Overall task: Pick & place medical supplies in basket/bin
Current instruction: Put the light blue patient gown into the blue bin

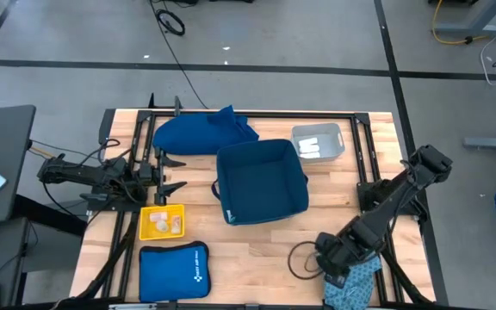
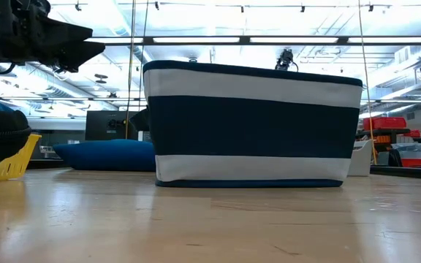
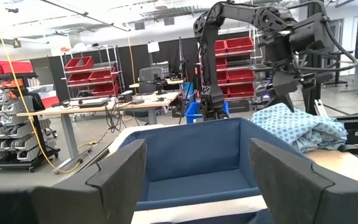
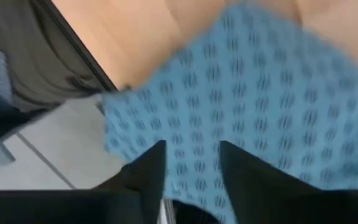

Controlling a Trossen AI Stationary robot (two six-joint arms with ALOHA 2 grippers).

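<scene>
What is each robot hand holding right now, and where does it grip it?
The right hand holds nothing yet; it is closing above the teal speckled cloth near the table's front right corner. The left hand is open and holds nothing.

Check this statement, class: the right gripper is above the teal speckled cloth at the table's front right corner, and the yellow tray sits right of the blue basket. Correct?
Not quite. In the high view the yellow tray sits left of the blue basket, not right. The rest holds: the right gripper is above the teal speckled cloth at the front right corner.

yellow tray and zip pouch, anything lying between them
Nothing: in the high view only bare table separates the yellow tray from the zip pouch.
</scene>
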